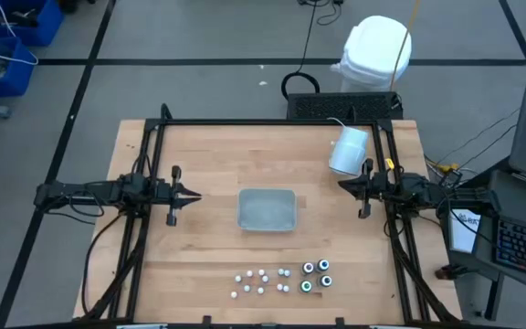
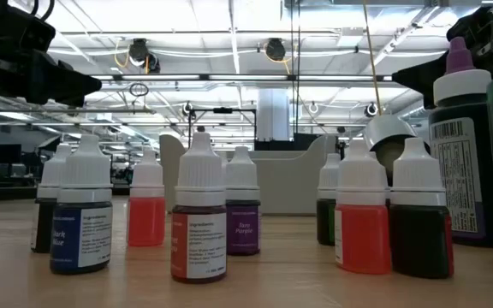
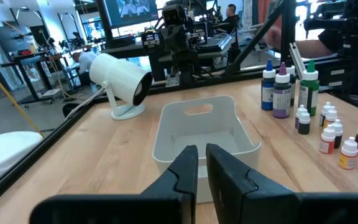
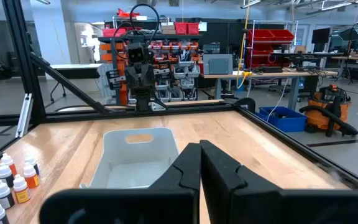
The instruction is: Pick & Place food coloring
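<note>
The food coloring stands upright on its bases near the table's front edge: several tiny white-capped bottles (image 1: 261, 281) and beside them, to the right, several bigger dark bottles (image 1: 316, 274). The low view shows them close up (image 2: 199, 218). They also show in the left wrist view (image 3: 328, 127) and the right wrist view (image 4: 8, 183). My left gripper (image 1: 194, 194) hovers left of the pale grey tray (image 1: 267, 208), fingers nearly together (image 3: 202, 158), holding nothing. My right gripper (image 1: 341, 185) hovers right of the tray, shut and empty (image 4: 199, 152).
A big white cylinder (image 1: 348, 151) lies on its stand at the table's far right, with a cable running off the back. A black frame (image 1: 272, 122) rims the table. Bare wood lies between the tray and the bottles.
</note>
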